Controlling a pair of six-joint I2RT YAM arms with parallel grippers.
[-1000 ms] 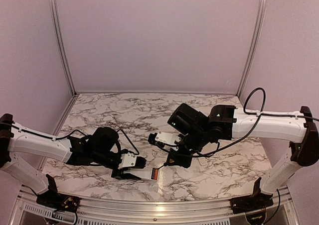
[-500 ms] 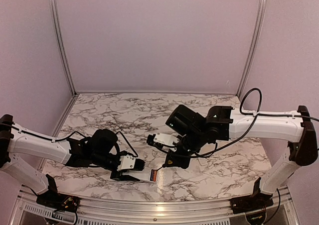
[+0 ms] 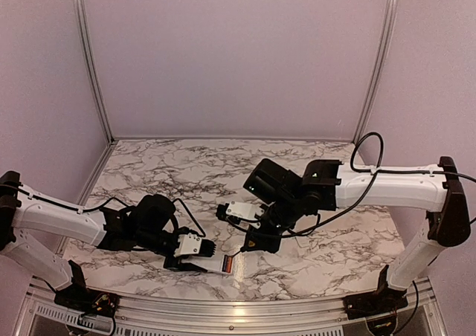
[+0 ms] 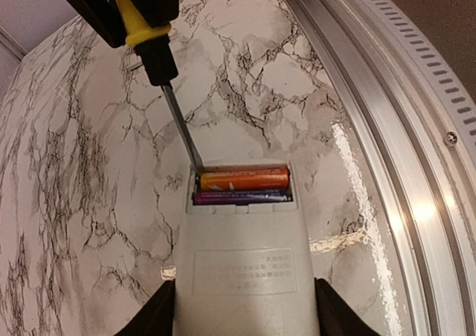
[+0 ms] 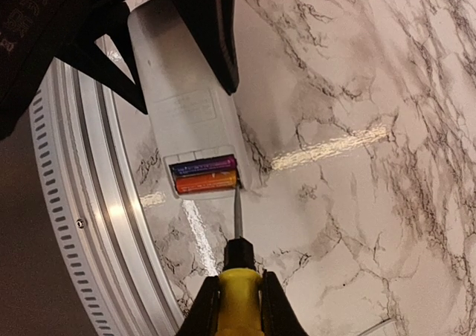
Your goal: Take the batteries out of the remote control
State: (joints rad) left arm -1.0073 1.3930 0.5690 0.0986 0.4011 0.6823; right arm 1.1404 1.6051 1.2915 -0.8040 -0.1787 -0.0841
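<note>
Left gripper (image 4: 245, 310) is clamped on the remote control (image 4: 242, 269), one finger on each long edge. Remote sits at the near edge of the marble table (image 3: 186, 172), by the rail (image 4: 387, 128). Right gripper (image 5: 239, 306) is clenched on the screwdriver (image 5: 238, 288) handle. Wrist views show both batteries (image 4: 244, 187) seated in the remote's open end, orange outermost and purple behind. Left wrist shows the blade tip at the orange cell's left end. Top view shows only an orange speck there.

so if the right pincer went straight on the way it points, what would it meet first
The screwdriver it holds leads, so probably the orange battery in the open end of the remote; tip looks almost there, depth unclear.
</note>
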